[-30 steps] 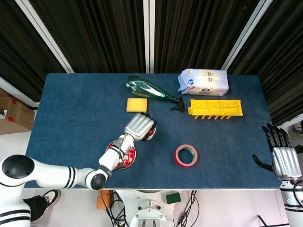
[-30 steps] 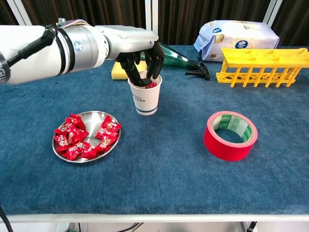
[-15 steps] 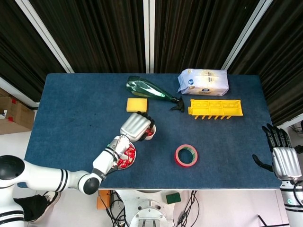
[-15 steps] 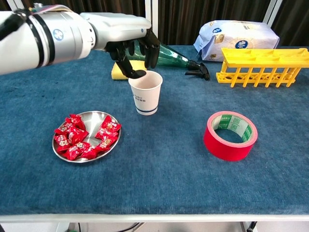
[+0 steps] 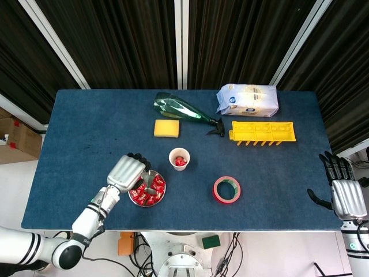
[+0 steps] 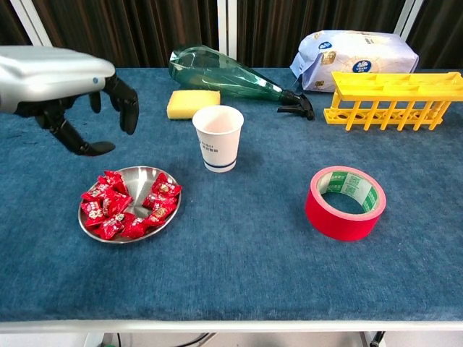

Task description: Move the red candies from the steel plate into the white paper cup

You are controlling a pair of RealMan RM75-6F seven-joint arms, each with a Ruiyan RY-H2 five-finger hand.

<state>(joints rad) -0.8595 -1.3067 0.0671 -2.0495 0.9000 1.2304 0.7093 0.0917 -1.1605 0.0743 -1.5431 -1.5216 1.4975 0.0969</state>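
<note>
My left robot hand hangs empty with fingers spread, just above and behind the steel plate — I'd drop straight down and pinch one red candy at the near edge of the heap, since the crinkly foil wrappers look slippery and overlap, so a wide grab risks dragging neighbours over the shallow polished rim. The white paper cup stands upright to the hand's right on the blue felt-like bench, a candy or so already inside in the head view — thin-walled and light, so I'd release from above without touching its lip. Right robot hand idles open at the bench's far right edge.
</note>
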